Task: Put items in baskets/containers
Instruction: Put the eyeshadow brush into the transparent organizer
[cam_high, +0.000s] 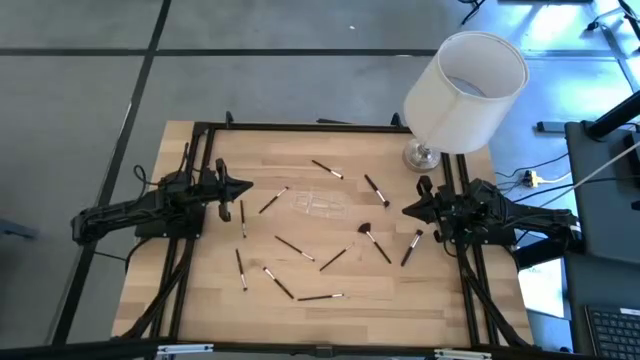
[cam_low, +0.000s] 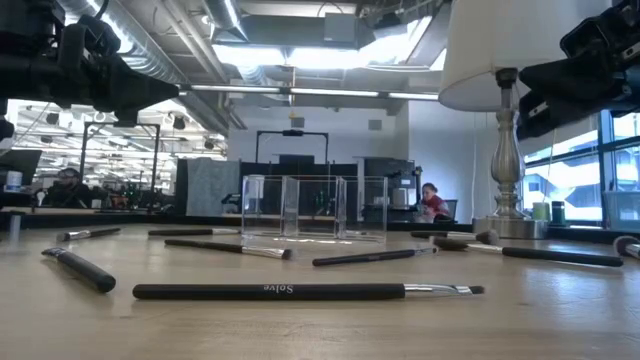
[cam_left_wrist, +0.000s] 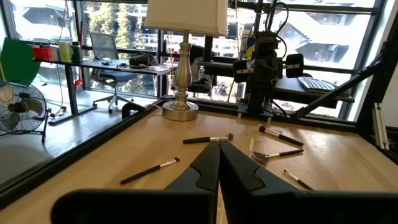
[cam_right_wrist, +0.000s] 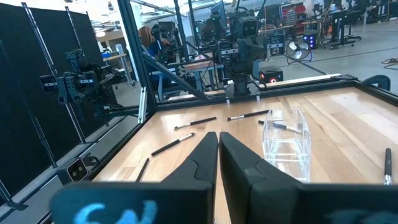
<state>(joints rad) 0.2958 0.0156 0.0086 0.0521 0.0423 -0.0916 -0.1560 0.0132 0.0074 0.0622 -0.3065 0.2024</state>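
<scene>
About a dozen thin dark makeup brushes lie flat and scattered on the wooden table; one fan-headed brush (cam_high: 372, 240) lies right of centre, and a long one (cam_low: 300, 291) lies nearest the low camera. The clear compartment tray (cam_high: 320, 203) (cam_low: 313, 208) (cam_right_wrist: 287, 140) stands upright mid-table among them. My left gripper (cam_high: 248, 187) (cam_left_wrist: 219, 146) hovers shut above the table's left side, pointing toward the tray. My right gripper (cam_high: 406, 210) (cam_right_wrist: 219, 137) hovers shut at the right side, facing it. Neither touches anything.
A big white-shaded lamp (cam_high: 465, 90) stands on its silver base (cam_high: 422, 155) at the table's far right corner, just behind the right arm. A black frame rims the table (cam_high: 200, 300). People sit in the room beyond, seen in the low view.
</scene>
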